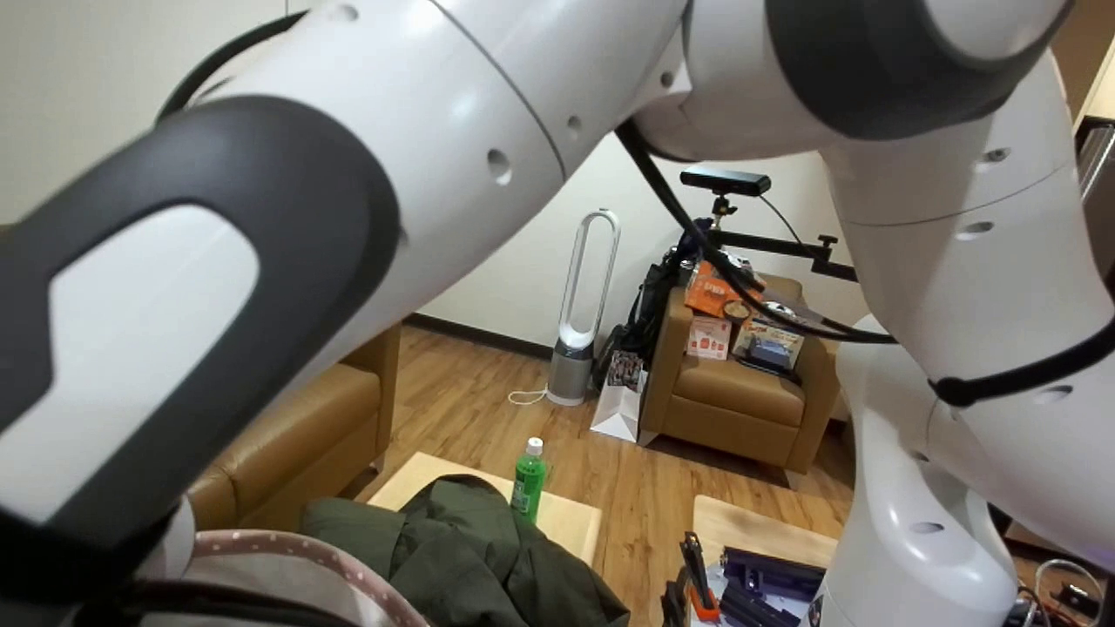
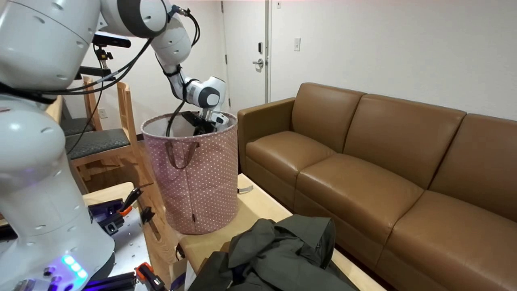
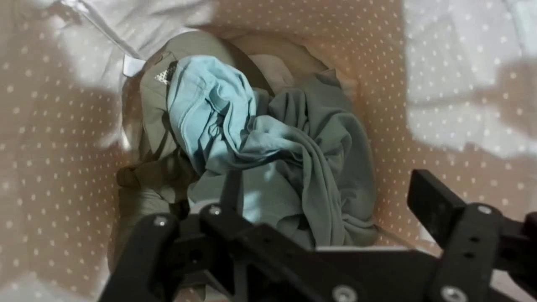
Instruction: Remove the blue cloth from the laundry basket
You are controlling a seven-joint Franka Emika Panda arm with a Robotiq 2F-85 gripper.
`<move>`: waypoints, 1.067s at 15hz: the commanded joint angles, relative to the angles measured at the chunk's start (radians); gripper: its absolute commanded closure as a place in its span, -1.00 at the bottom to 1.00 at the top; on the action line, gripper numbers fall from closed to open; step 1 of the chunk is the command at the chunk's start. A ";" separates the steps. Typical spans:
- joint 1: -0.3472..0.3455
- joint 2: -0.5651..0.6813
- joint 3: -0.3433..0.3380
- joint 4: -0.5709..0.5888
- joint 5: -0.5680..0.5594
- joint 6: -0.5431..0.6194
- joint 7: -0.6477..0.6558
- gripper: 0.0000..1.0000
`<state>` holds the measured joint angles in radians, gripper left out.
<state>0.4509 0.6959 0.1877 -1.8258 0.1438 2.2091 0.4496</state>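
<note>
The blue cloth (image 3: 209,105) lies crumpled at the bottom of the laundry basket in the wrist view. It looks light blue where lit and grey-green in shade. The basket is tall, pink with white dots, and stands upright in an exterior view (image 2: 210,178); its rim shows in an exterior view (image 1: 296,544) and its inside wall in the wrist view (image 3: 54,180). My gripper (image 3: 325,178) is open and empty, inside the basket above the cloth, its fingers wide apart. In an exterior view the gripper (image 2: 204,126) dips below the rim. The basket hides the cloth from both exterior views.
Olive-brown clothing (image 3: 157,109) lies beside and under the cloth. A dark green jacket (image 2: 282,258) lies on the wooden table (image 2: 258,202) beside the basket. A green bottle (image 1: 528,479) stands behind the jacket. A brown sofa (image 2: 335,169) stands alongside.
</note>
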 commanded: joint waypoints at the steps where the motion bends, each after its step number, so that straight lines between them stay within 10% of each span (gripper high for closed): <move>1: 0.017 0.078 -0.007 0.104 0.004 -0.117 0.055 -1.00; 16: 0.016 0.198 -0.041 0.213 0.014 -0.170 0.082 -1.00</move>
<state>0.4640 0.8619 0.1571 -1.6509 0.1564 2.0381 0.5060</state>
